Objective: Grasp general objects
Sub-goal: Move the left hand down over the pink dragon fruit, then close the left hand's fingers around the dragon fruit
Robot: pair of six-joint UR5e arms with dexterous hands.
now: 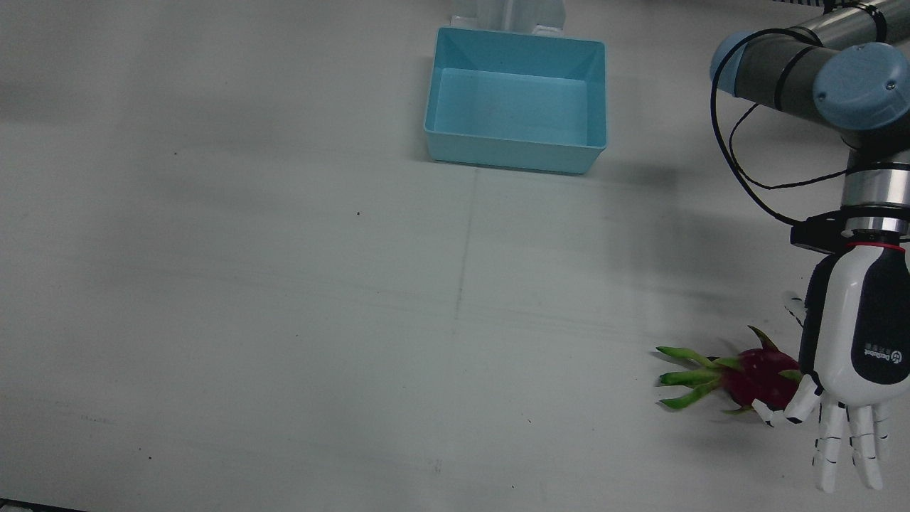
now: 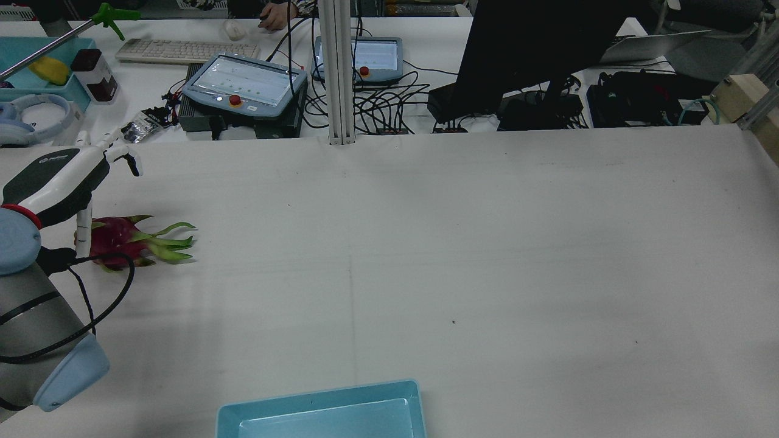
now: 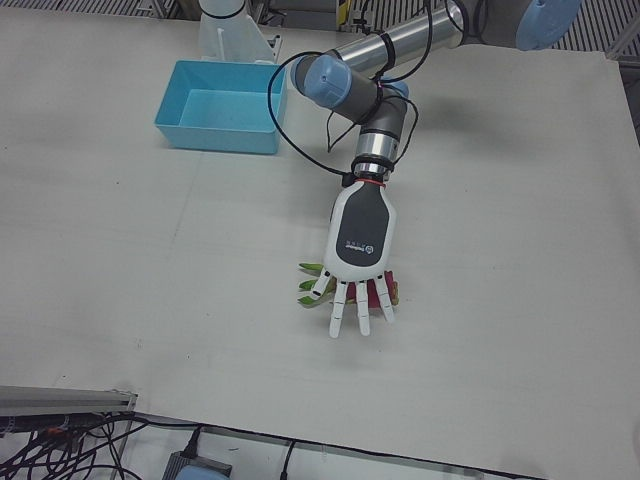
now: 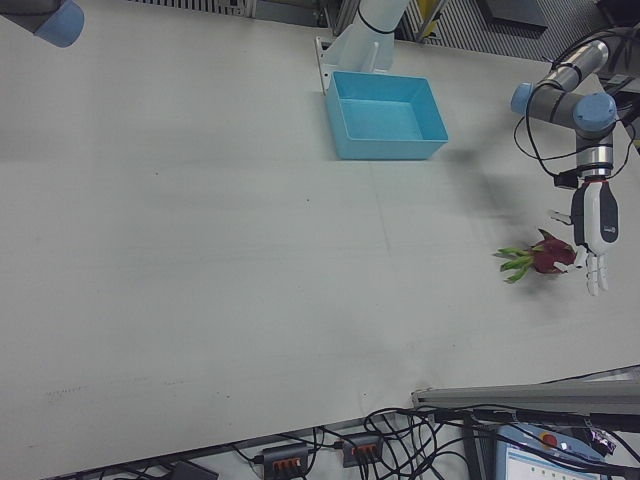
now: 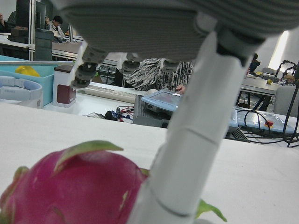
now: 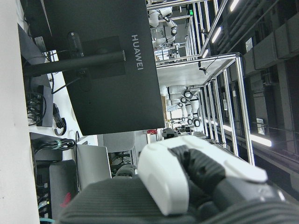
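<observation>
A magenta dragon fruit (image 1: pixel 757 373) with green leaf tips lies on the white table near the robot's left edge. It also shows in the rear view (image 2: pixel 115 239), the right-front view (image 4: pixel 546 256) and the left hand view (image 5: pixel 70 186). In the left-front view its green tips (image 3: pixel 310 284) and part of its magenta body stick out from under the hand. My left hand (image 1: pixel 853 355) hovers over the fruit, open, with its fingers (image 3: pixel 360 305) straight and spread. Its thumb (image 5: pixel 187 140) reaches down right beside the fruit. My right hand (image 6: pixel 196 177) shows only in its own view, which looks off the table.
A light blue bin (image 1: pixel 517 153) stands empty at the robot's side of the table, in the middle, far from the fruit (image 2: pixel 316 401). Monitors, teach pendants and cables lie beyond the far table edge (image 2: pixel 243 85). The right arm's elbow (image 4: pixel 50 20) is high at the far side.
</observation>
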